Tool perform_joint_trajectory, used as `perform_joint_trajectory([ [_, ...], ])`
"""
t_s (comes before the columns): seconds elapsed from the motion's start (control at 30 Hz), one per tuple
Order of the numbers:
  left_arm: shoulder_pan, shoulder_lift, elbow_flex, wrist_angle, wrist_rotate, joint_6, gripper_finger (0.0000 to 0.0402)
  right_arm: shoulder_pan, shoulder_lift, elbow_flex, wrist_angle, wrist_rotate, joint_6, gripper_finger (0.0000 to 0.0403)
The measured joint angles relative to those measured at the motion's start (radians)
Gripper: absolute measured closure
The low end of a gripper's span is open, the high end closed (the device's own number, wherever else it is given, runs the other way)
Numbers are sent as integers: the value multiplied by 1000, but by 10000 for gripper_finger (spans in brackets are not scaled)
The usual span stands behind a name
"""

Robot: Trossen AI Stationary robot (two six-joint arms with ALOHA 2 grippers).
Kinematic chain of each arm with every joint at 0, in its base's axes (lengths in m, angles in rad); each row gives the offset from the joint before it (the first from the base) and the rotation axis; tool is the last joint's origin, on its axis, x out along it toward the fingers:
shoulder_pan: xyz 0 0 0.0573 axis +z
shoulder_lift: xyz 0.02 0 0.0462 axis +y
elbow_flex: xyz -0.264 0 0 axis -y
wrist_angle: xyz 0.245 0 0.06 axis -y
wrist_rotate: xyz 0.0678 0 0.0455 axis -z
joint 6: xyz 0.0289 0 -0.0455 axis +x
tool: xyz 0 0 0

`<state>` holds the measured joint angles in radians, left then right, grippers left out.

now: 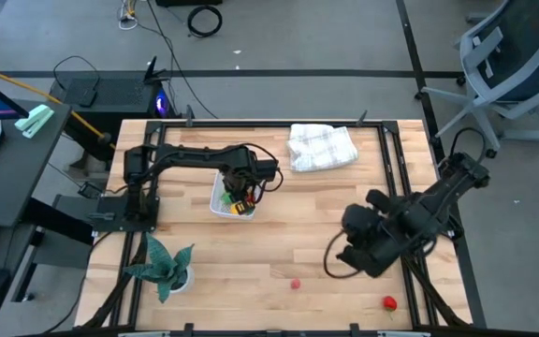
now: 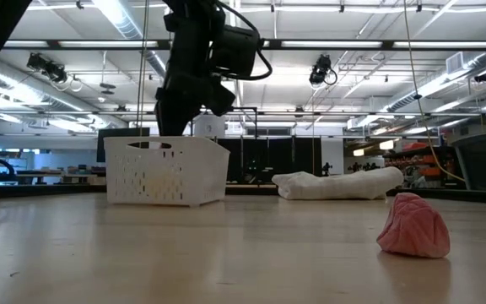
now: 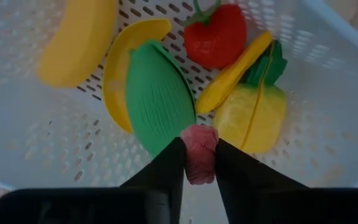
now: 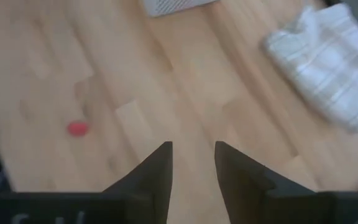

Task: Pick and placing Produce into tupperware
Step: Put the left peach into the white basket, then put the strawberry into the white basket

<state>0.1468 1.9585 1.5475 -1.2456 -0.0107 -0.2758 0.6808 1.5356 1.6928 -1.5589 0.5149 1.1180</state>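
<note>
The left gripper (image 3: 199, 163) is positioned directly above the white perforated tupperware (image 1: 223, 200), which stands on the wooden table (image 1: 279, 239) near the left arm's base, and its two fingers are clamped on a small pink produce piece (image 3: 199, 160). In the left wrist view the container already holds a yellow banana (image 3: 78, 38), a green leaf-textured piece (image 3: 157, 99) lying on a yellow slice (image 3: 118, 68), a red strawberry-like piece (image 3: 216, 36) and a yellow-green piece with a green end (image 3: 253, 106). In the low view the left arm descends from above to the rim of the basket-walled container (image 2: 167, 171). The right gripper (image 4: 191, 163) hovers over bare table at the right side, its fingers parted with a moderate gap and holding nothing. Two produce pieces lie loose on the table: a pink piece (image 1: 295, 284) near the front edge and a red piece (image 1: 389, 302) toward the front right corner. A white checked folded cloth (image 1: 322, 148) lies near the far edge, and a green plant in a white pot (image 1: 165, 267) stands at the front left.
</note>
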Motion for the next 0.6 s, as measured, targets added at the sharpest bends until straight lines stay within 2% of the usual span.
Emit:
perform_joint_trajectory([
  [0.13, 9, 0, 0, 2, -9, 10, 268, 52, 0, 0, 0, -58, 114, 270],
  [0.37, 13, 0, 0, 6, -11, 0, 198, 144, 0, -2, 1, -175, 447, 246],
  [0.5, 11, 0, 0, 5, -11, -1, 179, 194, 0, -54, 12, -250, 642, 227],
  [0.6, 7, 0, 0, 6, -11, 0, 177, 232, 0, -145, 68, -363, 721, 213],
])
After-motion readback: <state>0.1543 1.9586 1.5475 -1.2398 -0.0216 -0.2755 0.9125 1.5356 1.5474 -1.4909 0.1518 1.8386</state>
